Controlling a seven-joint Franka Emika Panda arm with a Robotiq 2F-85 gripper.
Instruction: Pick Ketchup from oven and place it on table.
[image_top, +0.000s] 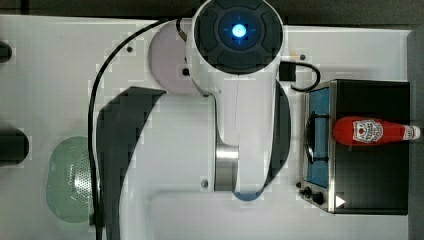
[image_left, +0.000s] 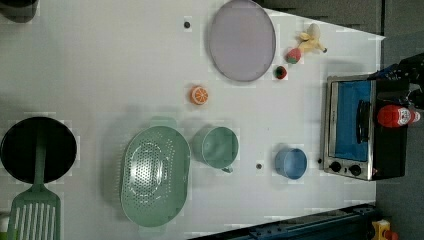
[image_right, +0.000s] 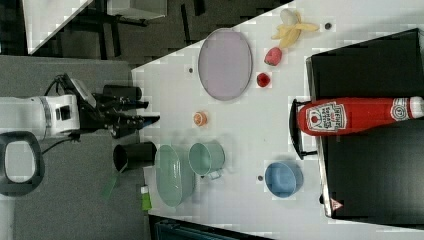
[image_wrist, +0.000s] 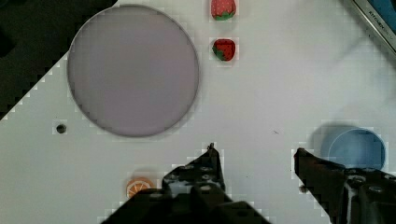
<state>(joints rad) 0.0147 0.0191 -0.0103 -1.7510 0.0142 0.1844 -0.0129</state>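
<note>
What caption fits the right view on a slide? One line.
Ketchup lying on top of the oven, open gripper away from it above the table.

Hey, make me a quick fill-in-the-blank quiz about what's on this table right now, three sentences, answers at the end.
1. The ketchup bottle lies on its side on top of the ____.
2. The gripper hangs over the table with its jaws ____ and nothing between them.
3. The plate next to the two strawberries holds ____.

Missing words: oven; open; nothing
</note>
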